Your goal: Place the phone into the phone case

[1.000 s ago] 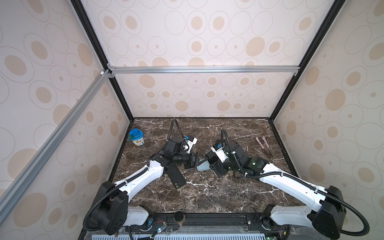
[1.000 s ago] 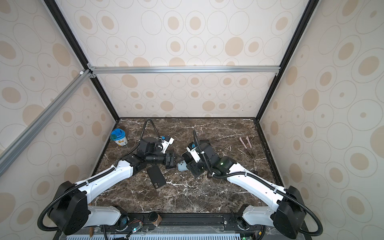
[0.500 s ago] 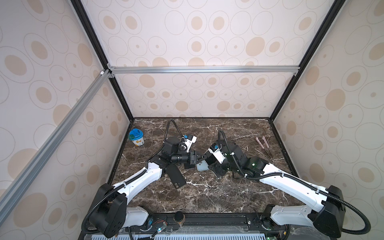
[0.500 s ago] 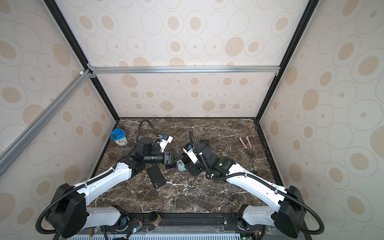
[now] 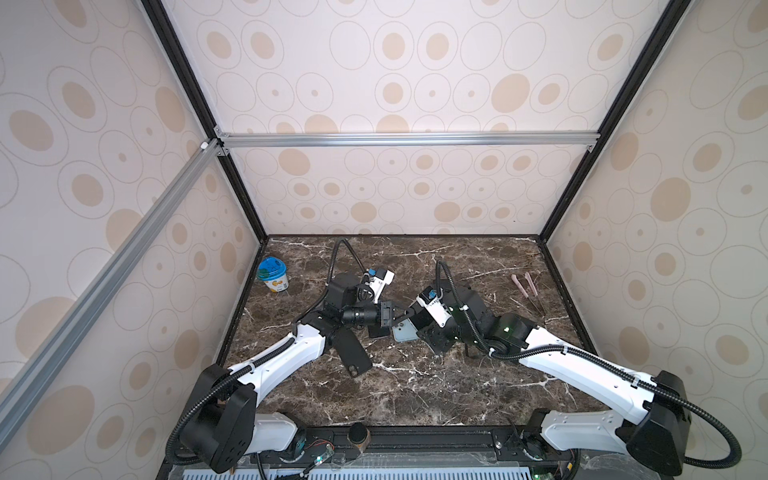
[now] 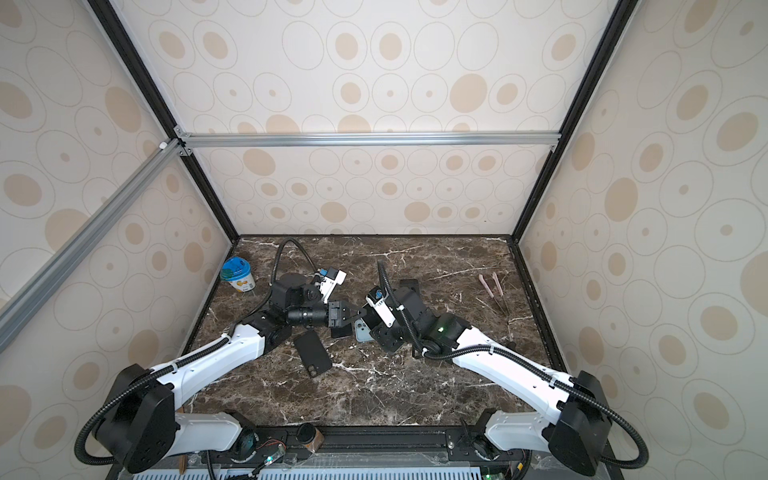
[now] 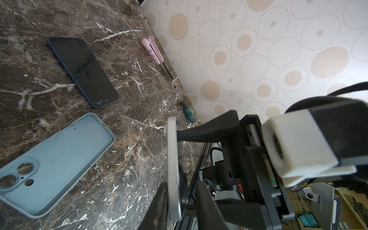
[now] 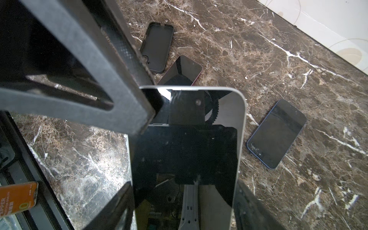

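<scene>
- A black case (image 5: 353, 352) lies flat on the table (image 5: 415, 395) beside our left forearm, apart from the work.
- Our left hand (image 5: 403, 319) reaches rightward to the far end of the silver-edged phone (image 8: 185, 149). Its fingers (image 7: 157, 207) bracket that end, one against a face and the other seemingly just shy, so we cannot tell whether it grips yet.
- The phone is off the table, between both hands, with its long axis running from one hand to the other. The light-blue case (image 7: 53, 157) lies open side up on the table just beside and below it. We judge the coming move is downward into that case.
- Our right hand (image 7: 183, 170) clamps the phone's near end across its width.
- A second ago the hands were apart and the left one was spread wide. It has since closed in on the phone and narrowed.
</scene>
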{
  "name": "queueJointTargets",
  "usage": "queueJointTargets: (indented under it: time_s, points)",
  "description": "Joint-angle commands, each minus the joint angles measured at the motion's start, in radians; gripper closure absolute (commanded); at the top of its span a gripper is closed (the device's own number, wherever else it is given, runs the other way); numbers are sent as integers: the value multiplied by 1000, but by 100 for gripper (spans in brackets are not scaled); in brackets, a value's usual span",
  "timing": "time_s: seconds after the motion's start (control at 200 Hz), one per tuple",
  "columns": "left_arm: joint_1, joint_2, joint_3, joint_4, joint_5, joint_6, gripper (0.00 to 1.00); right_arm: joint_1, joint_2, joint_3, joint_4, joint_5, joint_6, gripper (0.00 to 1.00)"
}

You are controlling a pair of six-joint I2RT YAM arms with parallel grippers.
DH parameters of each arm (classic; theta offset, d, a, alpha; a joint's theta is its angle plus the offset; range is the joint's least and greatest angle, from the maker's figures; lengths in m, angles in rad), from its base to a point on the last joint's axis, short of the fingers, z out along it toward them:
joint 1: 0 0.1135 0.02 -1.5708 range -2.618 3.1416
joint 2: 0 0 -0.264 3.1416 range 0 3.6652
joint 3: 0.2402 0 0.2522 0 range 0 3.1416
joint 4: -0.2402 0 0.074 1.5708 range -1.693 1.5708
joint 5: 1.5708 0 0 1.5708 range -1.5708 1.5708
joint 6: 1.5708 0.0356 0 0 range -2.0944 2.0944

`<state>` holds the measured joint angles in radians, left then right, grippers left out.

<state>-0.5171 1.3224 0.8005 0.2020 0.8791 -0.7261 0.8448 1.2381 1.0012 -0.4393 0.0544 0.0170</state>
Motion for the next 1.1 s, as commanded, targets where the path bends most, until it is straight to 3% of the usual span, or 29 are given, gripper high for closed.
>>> queueJointTargets:
  time_s: [0.0,0.23,0.395,0.44,0.53,0.67,0.895,1.025,1.095]
  points:
    - [6,7,-1,31,41,-10,76,11,-16,25,43,7,-12,87]
    - [6,10,3,35,29,-14,86,15,-6,34,39,-4,-15,87]
    - [8,21,-6,72,17,-42,96,14,-14,27,37,7,-5,79]
    - [9,24,-10,103,16,-51,98,15,-22,24,37,7,4,69]
    - [12,29,-21,131,4,-56,100,14,-42,19,20,10,23,38]
    - [28,29,-17,136,-24,-8,100,14,-58,32,-45,11,47,10]
    - [64,50,19,163,-26,-8,100,15,-54,67,-138,-28,84,0]
    - [86,53,30,194,-52,-24,100,6,-98,47,-113,-15,175,1]
    - [98,51,28,231,-52,-36,100,-42,-106,48,-116,-69,244,1]
